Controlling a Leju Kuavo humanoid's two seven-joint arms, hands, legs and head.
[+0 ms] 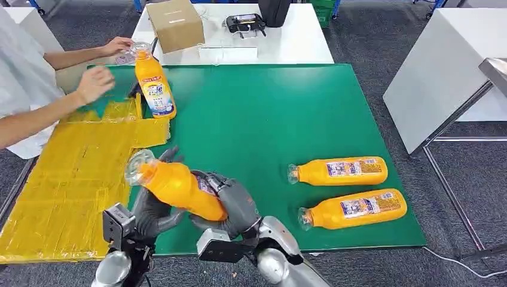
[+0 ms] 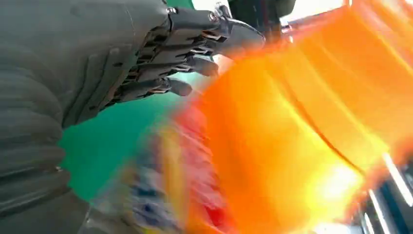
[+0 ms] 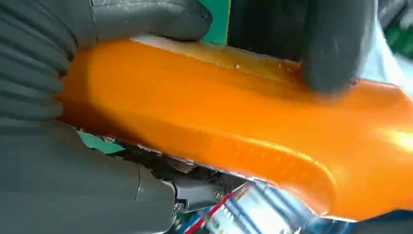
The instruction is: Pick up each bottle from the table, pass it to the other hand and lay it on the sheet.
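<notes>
My right hand (image 1: 234, 203) is gripping the orange bottle (image 1: 179, 186) above the green tabletop (image 1: 269, 119), beside the yellow sheet (image 1: 66, 179); my left hand (image 1: 152, 210) fingers are open beside it.

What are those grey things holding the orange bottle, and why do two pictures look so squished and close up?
They are a robot's two hands. The big picture is from a camera in its head, looking down. The right hand grips an orange bottle while the left hand touches it from the other side. The close pictures come from cameras on each wrist, so the bottle looks huge. On the green mat two more bottles lie flat. Another bottle stands by the yellow sheet, near a person's hand.
</notes>
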